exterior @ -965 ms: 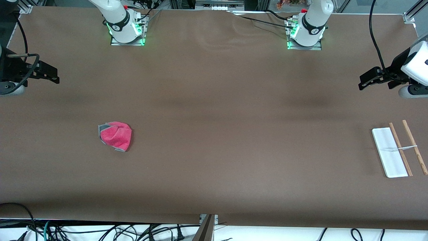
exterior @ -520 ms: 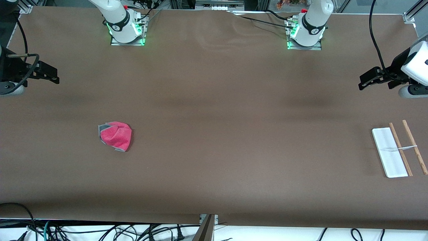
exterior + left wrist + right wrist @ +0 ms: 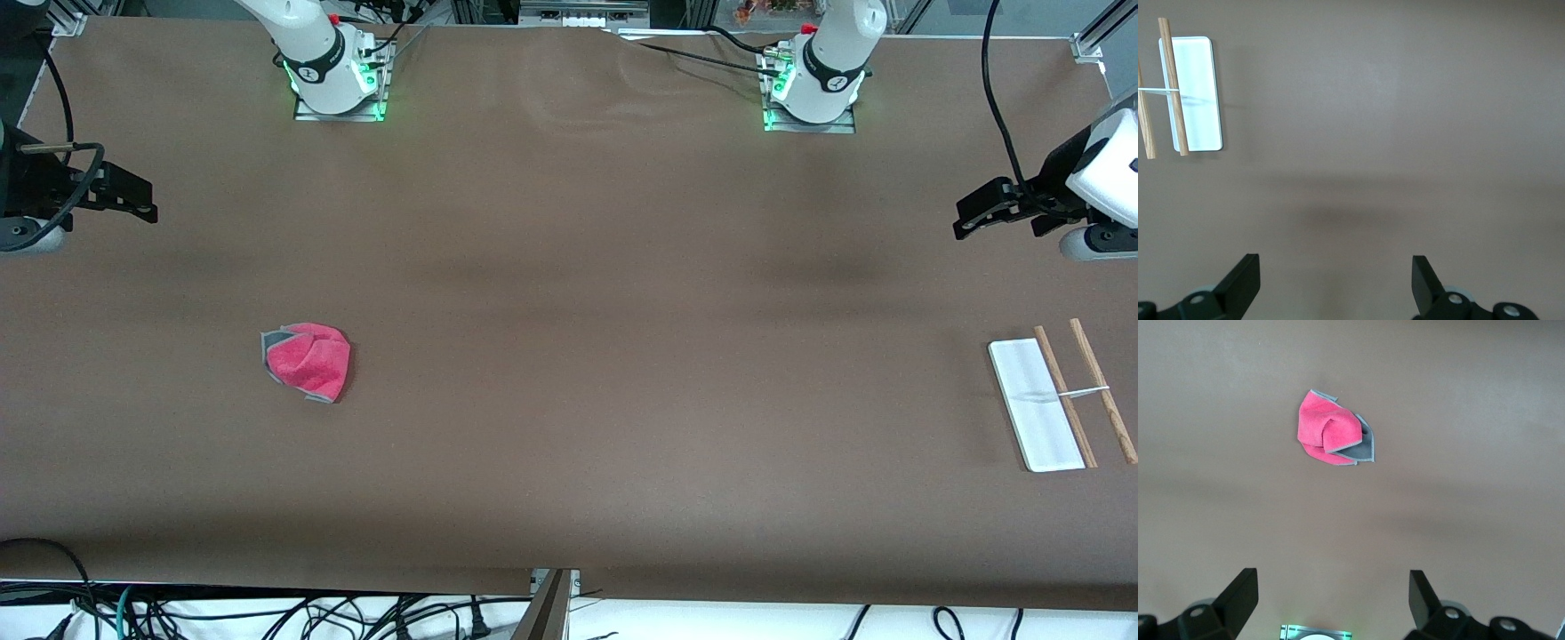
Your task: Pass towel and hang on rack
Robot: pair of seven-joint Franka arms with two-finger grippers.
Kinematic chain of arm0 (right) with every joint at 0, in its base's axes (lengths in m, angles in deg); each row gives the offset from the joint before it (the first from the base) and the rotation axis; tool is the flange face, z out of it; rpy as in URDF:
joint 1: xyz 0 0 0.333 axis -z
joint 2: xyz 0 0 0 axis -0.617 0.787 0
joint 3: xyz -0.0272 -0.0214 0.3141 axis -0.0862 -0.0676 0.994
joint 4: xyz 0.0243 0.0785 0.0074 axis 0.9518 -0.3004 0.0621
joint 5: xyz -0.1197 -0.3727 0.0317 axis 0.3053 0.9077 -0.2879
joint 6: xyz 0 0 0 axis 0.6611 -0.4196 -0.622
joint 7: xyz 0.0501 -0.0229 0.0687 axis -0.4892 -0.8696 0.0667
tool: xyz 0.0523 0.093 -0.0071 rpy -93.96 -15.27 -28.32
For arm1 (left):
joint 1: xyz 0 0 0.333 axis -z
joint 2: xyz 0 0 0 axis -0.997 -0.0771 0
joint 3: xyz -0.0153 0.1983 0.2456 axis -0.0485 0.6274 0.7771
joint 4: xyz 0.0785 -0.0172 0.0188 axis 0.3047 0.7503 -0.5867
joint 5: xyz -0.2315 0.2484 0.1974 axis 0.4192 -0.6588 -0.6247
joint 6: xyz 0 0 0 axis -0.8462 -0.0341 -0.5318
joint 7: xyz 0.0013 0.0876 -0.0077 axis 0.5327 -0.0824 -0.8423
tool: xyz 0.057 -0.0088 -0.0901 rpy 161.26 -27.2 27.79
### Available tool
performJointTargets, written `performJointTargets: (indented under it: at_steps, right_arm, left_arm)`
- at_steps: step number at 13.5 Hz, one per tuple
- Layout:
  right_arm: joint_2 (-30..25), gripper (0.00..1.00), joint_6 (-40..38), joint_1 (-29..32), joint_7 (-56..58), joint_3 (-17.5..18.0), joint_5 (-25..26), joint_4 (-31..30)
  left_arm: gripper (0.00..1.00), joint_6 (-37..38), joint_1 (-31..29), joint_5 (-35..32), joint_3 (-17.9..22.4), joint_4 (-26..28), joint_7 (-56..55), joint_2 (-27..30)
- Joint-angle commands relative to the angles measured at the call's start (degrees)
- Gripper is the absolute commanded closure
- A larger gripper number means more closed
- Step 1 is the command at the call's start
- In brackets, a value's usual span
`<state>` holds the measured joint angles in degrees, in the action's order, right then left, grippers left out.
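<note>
**Both arms parked, towel untouched**

Nothing has shifted since the earlier frames: towel, rack and both arms sit exactly where they were.

From my station I see the towel (image 3: 307, 361) lying crumpled on the bench (image 3: 569, 267), toward the right arm's end and roughly midway between the robots' edge and the camera's edge, pink face up with a grey flap folded over. The rack (image 3: 1058, 396) stands close to the edge at the left arm's end, well apart from the towel, its white base flat and its two wooden rods bare.

My right gripper (image 3: 1331, 603) hangs high over the bench at the right arm's edge, fingers spread wide and holding nothing; the towel shows in its wrist view, clear of the fingers. My left gripper (image 3: 1336, 287) hangs high over the left arm's edge, equally wide open and empty, with the rack in its wrist view. Both arms wait.

I judge the task not yet begun: picking up the towel, handing it across between grippers and draping it over the rods all remain.
</note>
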<state>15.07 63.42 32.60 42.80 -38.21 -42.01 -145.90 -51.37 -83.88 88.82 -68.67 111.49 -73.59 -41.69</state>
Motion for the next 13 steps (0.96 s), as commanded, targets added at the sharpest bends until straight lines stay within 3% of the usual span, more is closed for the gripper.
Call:
performJointTargets:
  at_steps: [1,6,13]
  right_arm:
    - [-0.4,0.00,0.3,0.1,-0.6,0.3,0.8,-0.1]
    - [0.4,0.00,0.8,0.3,-0.6,0.2,0.8,0.0]
    - [8.6,0.00,8.5,0.7,-0.8,0.1,0.3,-0.1]
  left_arm:
    - [0.00,-0.4,-0.3,-0.5,-0.1,0.4,1.3,0.4]
    - [0.00,-0.4,-0.3,-0.4,-0.3,0.4,1.2,0.4]
    - [0.00,-0.3,-0.2,-0.4,-0.2,0.4,1.2,0.4]
